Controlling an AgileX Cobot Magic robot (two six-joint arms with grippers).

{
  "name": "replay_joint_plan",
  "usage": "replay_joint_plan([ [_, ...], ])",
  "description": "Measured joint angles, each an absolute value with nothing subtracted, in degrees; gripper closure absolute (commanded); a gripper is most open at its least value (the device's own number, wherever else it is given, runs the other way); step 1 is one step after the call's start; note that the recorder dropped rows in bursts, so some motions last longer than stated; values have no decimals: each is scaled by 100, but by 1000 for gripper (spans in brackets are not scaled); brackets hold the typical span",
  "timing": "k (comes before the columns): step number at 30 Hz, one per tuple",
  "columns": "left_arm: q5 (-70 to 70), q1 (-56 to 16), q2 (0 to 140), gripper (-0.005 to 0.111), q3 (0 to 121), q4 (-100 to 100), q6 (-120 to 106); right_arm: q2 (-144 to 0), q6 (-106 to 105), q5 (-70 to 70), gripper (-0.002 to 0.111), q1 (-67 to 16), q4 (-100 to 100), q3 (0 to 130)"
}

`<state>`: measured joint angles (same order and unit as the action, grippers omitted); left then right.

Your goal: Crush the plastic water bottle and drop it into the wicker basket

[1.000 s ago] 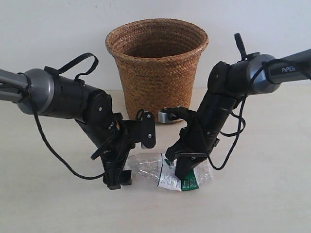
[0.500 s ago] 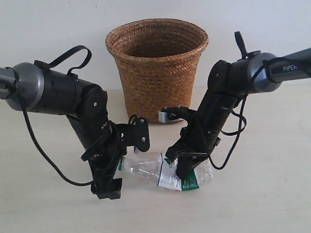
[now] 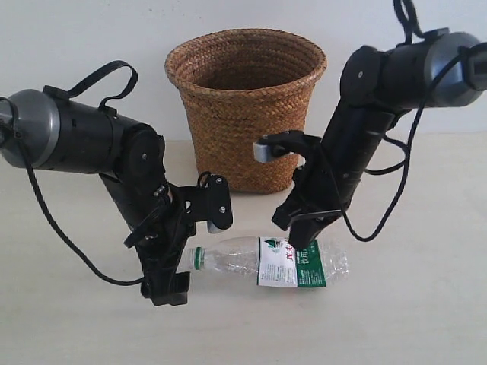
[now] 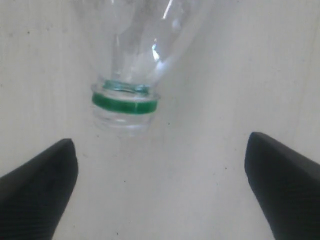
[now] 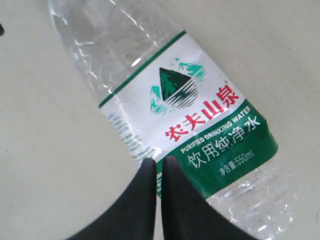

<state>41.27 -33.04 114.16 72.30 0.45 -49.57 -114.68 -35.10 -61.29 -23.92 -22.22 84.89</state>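
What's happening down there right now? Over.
Left fingers open, facing neck of plastic water bottle. Right fingers shut at its label. Bottle lies on table, outside wicker basket. Nothing seen in the way.

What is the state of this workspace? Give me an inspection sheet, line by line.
Surface: pale table, smooth.
Job's things: bottle on its side in front of the basket, not in it; its neck points toward the left gripper.
Clutter: nothing seen.
Grippers: left gripper open, bottle neck just ahead of its fingers, untouched; right gripper shut, tips at the bottle's label, contact unclear.
Cables: black cables loop off both arms; the left one sags toward the table.
Surroundings: plain white wall.
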Motion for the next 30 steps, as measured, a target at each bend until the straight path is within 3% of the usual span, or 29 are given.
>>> replay_joint_plan([
  [13, 4491, -3268, 11211, 32, 7208, 926, -4127, -10617, -3902, -6793, 108, -2392, -2238, 8489],
  [23, 3449, -3264, 10783, 32, 6566, -716, -6901, -10556, -3902, -6264, 108, -2392, -1936, 7919],
  [30, 2854, -3264, 10932, 32, 6517, -1065, -7256, -10556, -3902, -6167, 108, -2392, -1991, 7873],
])
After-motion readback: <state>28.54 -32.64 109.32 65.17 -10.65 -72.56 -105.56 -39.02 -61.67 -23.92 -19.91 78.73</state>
